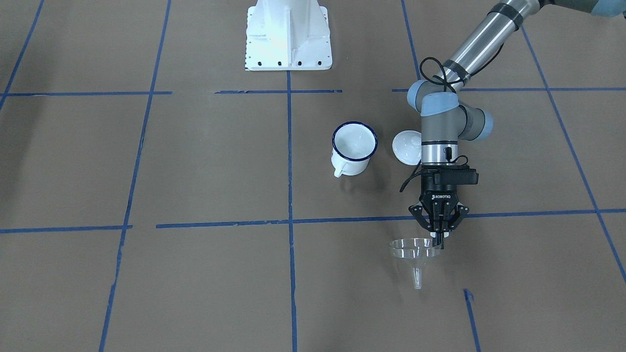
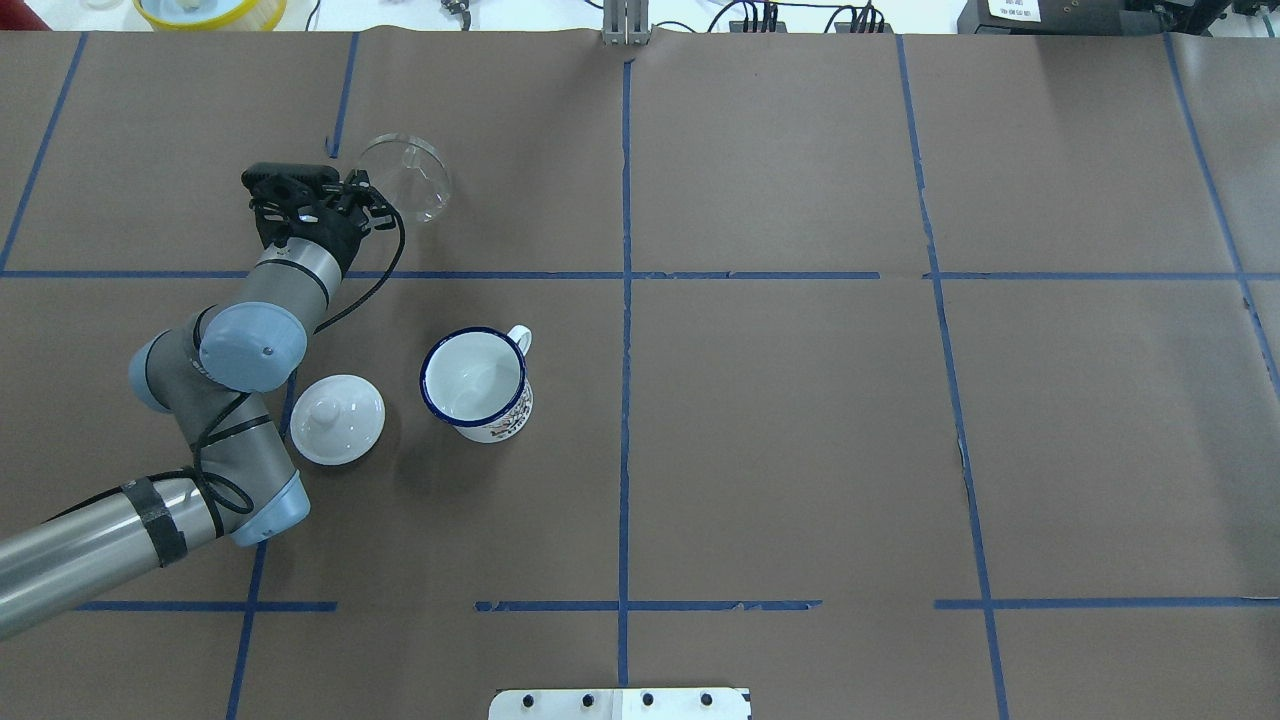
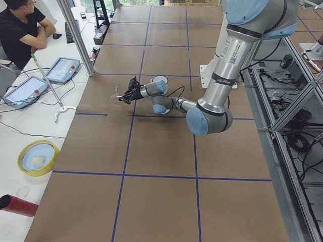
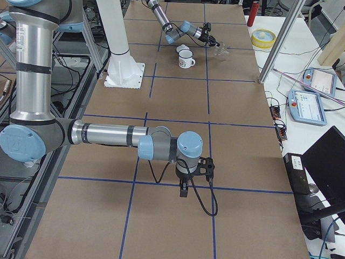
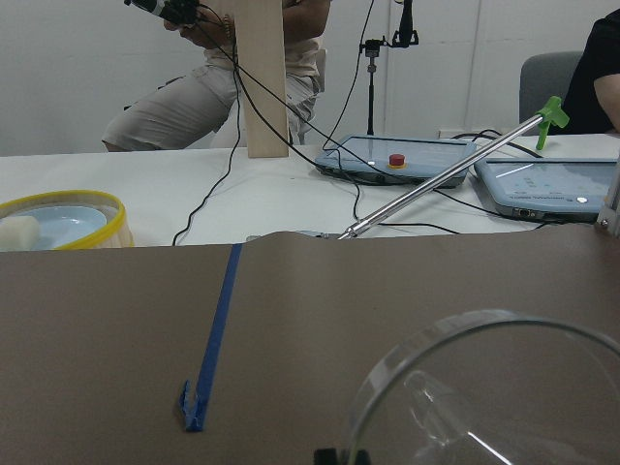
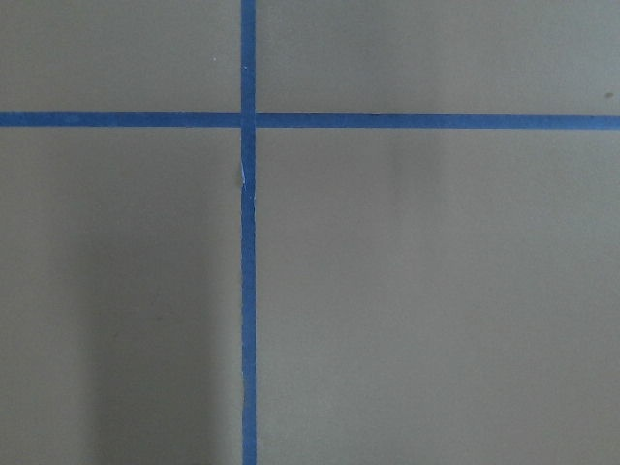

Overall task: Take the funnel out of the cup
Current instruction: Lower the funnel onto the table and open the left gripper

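1. Left gripper [image 1: 438,238]: fingers pinched shut on the thin rim of the funnel [image 1: 412,250], at the side of the mouth nearest the arm.
2. Funnel: out of the cup [image 1: 353,149] and well apart from it, toward the operators' side of the table [image 1: 195,171]. Whether it touches the table cannot be told.
3. Cup: upright, nothing in it, a white lid [image 1: 406,146] just beside it.
4. Funnel axis: runs mouth to spout, away from the robot. The mouth faces back toward the robot and the spout points at the operators' edge, seemingly tilted downward.
5. Step in hand, as judged: setting down. Lower until rim and spout both bear on the table, then part the jaws slowly with no sideways pull, since the round mouth may roll.
6. Right gripper [image 4: 184,190]: hangs over the table, far from the work; its fingers are wide apart.
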{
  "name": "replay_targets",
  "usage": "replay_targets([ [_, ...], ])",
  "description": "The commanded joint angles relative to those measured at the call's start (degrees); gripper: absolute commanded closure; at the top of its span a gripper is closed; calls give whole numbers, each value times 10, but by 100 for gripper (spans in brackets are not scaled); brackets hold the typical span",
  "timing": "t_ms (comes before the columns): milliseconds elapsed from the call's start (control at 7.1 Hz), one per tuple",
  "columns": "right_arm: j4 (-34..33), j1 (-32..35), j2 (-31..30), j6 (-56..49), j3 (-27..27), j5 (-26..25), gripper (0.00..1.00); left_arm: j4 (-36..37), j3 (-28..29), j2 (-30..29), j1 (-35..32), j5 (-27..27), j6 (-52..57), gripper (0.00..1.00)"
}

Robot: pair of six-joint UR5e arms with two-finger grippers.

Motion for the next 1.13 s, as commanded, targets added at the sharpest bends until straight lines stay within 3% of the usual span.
replay_targets([
  [0, 0, 0, 0, 0, 0, 0, 0, -9, 8, 0, -1, 0, 5, 100],
  [141, 0, 0, 0, 0, 0, 0, 0, -11, 8, 0, -1, 0, 5, 100],
  [282, 0, 0, 0, 0, -1, 0, 0, -18, 9, 0, -2, 0, 5, 46],
  [423, 0, 0, 0, 0, -1, 0, 0, -18, 9, 0, -3, 0, 5, 16],
  [564, 0, 0, 1, 0, -1, 0, 0, -18, 9, 0, -3, 0, 6, 1],
  [986, 0, 0, 0, 0, -1, 0, 0, -26, 1, 0, -7, -6, 32, 0],
])
